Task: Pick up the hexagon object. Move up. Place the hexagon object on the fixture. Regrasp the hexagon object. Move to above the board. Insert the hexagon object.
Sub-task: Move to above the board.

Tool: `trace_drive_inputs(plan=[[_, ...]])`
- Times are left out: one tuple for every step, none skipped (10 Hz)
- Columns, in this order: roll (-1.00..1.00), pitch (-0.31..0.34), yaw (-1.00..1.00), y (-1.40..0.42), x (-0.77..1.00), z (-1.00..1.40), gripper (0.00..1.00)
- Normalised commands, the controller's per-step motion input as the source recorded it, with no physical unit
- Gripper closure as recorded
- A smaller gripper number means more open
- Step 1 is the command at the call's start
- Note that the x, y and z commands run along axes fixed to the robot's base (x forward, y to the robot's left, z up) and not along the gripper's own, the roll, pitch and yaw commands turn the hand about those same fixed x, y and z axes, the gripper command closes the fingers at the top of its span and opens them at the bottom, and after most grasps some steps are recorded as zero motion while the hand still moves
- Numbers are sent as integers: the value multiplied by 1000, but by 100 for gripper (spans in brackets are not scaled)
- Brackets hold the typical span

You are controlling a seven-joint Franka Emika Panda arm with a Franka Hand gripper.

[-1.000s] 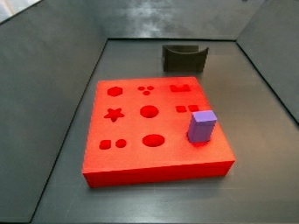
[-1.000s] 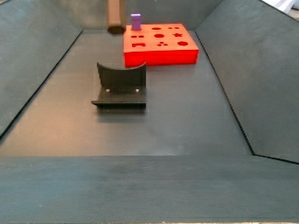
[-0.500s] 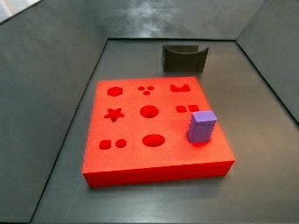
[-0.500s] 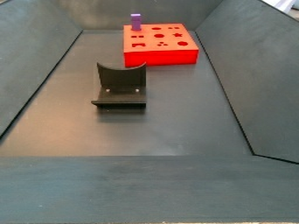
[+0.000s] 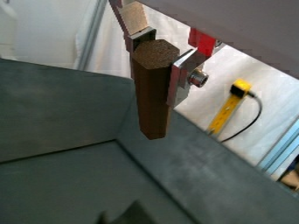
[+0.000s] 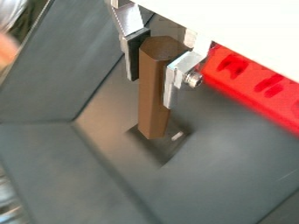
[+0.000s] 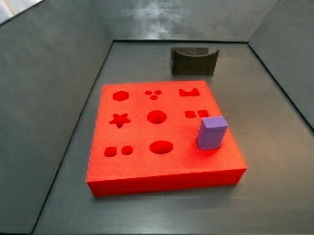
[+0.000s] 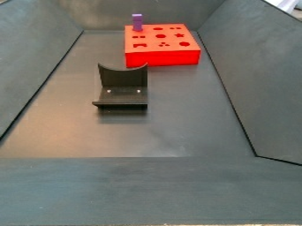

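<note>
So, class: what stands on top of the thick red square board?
On the red board stands one purple block, upright near an edge, hiding what lies under it. The gripper, seen only in the wrist views, holds the brown hexagon peg elsewhere.

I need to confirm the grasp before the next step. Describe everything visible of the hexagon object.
The hexagon object is a slim brown peg with flat faces and a hexagonal top end, matte and wood-like. In both wrist views it hangs upright, clamped near its upper end between the gripper's silver fingers, its lower end free above the dark floor. Part of the red board lies off to one side. Neither side view shows the peg or the gripper.
</note>
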Motion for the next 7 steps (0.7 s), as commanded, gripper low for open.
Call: trace_drive_inputs(plan=[[-1000, -34, -110, -1000, -518, 90, 100], [-1000, -30, -113, -1000, -535, 92, 100], [-1000, -34, -113, -1000, -559, 96, 100], [-1000, -41, -111, -1000, -595, 94, 100], [-1000, -49, -108, -853, -551, 82, 100], [-1000, -62, -102, -550, -397, 55, 100], [-922, -67, -87, -299, -264, 27, 100]])
